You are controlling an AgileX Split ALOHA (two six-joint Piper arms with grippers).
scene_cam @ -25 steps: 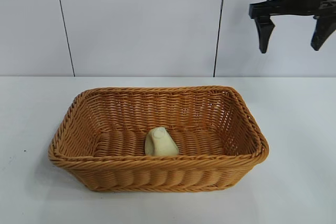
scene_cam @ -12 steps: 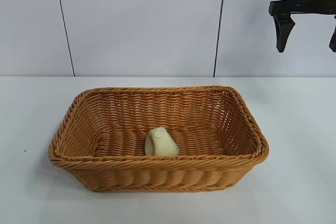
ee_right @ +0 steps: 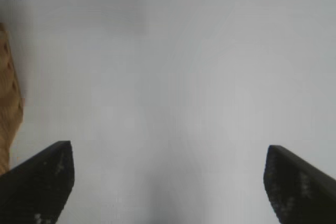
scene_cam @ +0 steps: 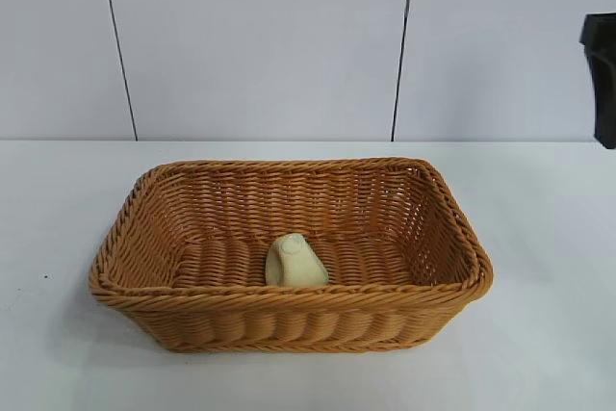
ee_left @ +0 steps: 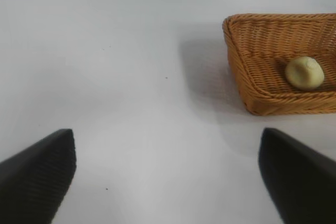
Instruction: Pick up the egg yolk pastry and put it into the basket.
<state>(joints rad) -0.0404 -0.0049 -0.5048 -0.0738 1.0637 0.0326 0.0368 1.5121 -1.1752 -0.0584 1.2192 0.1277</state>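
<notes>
- The egg yolk pastry [scene_cam: 295, 262] looks light, soft and crumbly: best pinched gently across its domed sides.
- It lies on the wicker basket [scene_cam: 154, 297] floor, toward 6 o'clock; nothing else inside.
- Right gripper [ee_right: 168, 182] spread wide, empty, beside the basket.
- Left gripper [ee_left: 168, 174] likewise wide, parked.

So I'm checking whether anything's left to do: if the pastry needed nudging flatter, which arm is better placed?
Probably the right gripper: open over the table beside the basket. The egg yolk pastry lies inside; the left gripper sits farther off.
</notes>
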